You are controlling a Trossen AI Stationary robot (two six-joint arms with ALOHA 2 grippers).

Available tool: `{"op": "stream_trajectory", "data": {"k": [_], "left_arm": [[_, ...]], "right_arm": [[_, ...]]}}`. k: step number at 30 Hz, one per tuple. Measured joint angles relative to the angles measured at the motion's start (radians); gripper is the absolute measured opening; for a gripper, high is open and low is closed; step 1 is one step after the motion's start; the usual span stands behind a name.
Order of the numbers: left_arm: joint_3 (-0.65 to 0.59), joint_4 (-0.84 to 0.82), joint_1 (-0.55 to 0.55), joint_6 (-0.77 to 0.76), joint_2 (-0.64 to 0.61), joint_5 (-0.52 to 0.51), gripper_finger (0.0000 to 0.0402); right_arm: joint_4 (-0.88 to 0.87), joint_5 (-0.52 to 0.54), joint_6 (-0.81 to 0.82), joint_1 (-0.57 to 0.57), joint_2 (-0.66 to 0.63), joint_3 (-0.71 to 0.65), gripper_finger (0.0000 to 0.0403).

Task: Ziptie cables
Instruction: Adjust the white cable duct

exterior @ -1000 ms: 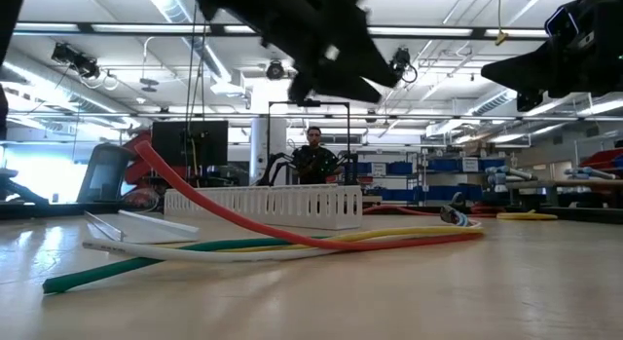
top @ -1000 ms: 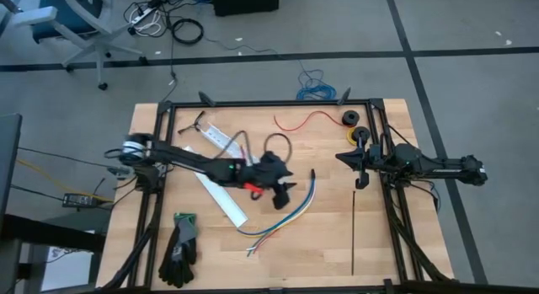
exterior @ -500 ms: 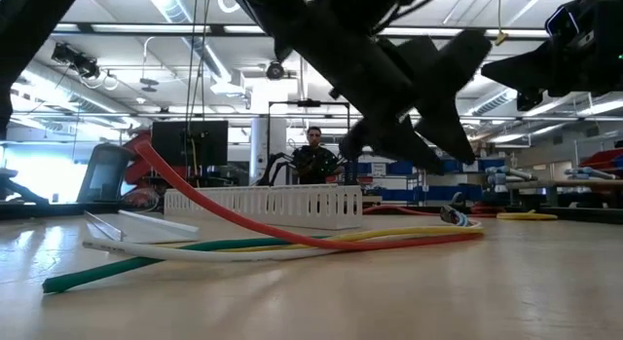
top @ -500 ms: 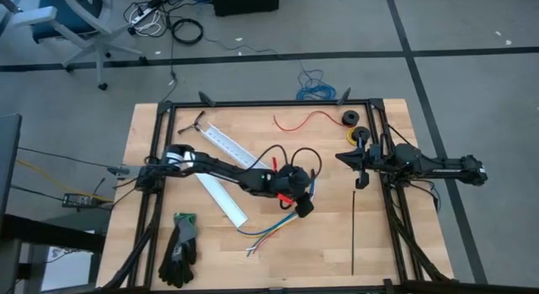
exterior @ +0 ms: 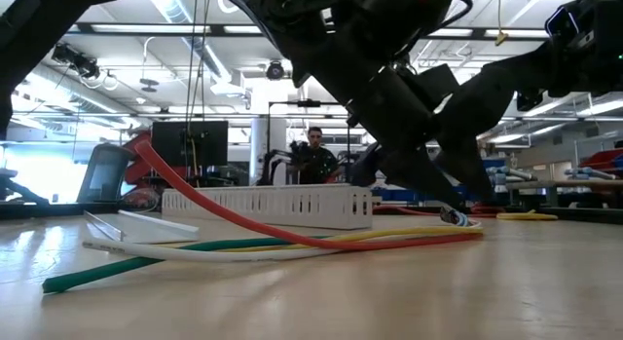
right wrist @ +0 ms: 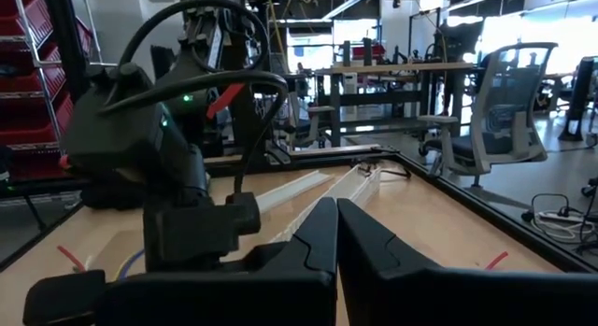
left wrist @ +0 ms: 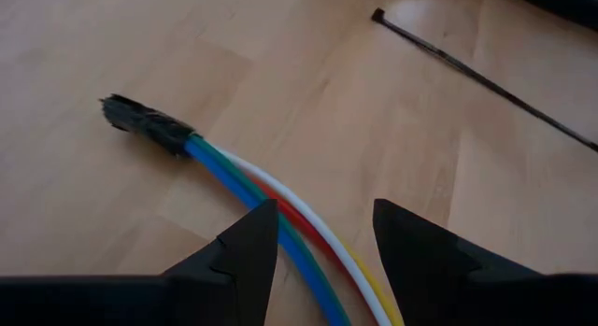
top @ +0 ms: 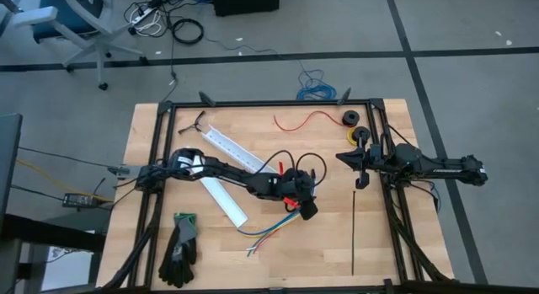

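Observation:
The cables [top: 271, 229] are a bundle of blue, green, red, white and yellow wires lying flat on the wooden table. In the left wrist view their dark-sleeved end [left wrist: 145, 125] rests on the wood. My left gripper [left wrist: 322, 219] is open and low over the cables [left wrist: 280, 209], just behind that sleeve, one finger on each side of the bundle; I see no touch. In the high view it [top: 308, 211] sits mid-table. My right gripper [top: 360, 163] waits shut at the right side of the table, in the air.
A long black zip tie [top: 353, 235] lies right of the cables, also seen in the left wrist view [left wrist: 476, 74]. The white channel [top: 226, 142] and a white strip [top: 223, 197] lie to the left. Black gloves [top: 180, 248], a red wire [top: 307, 119] and tape rolls [top: 348, 119] sit further off.
My left gripper has moved toward the table's right and near edges and come down over the cables near their dark-sleeved end. The cables have not moved.

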Motion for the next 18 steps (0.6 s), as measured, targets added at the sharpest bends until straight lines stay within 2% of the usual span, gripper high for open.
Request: {"op": "stream_trajectory", "data": {"k": [6,10,14,18], "left_arm": [[0.001,-0.004,-0.013,0.029,0.002,0.01,0.0154],[0.008,-0.01,-0.023,0.105,-0.009,0.03,0.0147],[0.108,-0.035,-0.042,0.21,-0.011,0.043,0.0147],[0.255,-0.199,-0.068,0.322,-0.018,0.031,0.0147]], "right_arm": [[0.0,0.0,0.0,0.0,0.0,0.0,0.0002],[0.0,0.0,0.0,0.0,0.0,0.0,0.0002],[0.0,0.0,0.0,0.0,0.0,0.0,0.0002],[0.0,0.0,0.0,0.0,0.0,0.0,0.0002]]}}
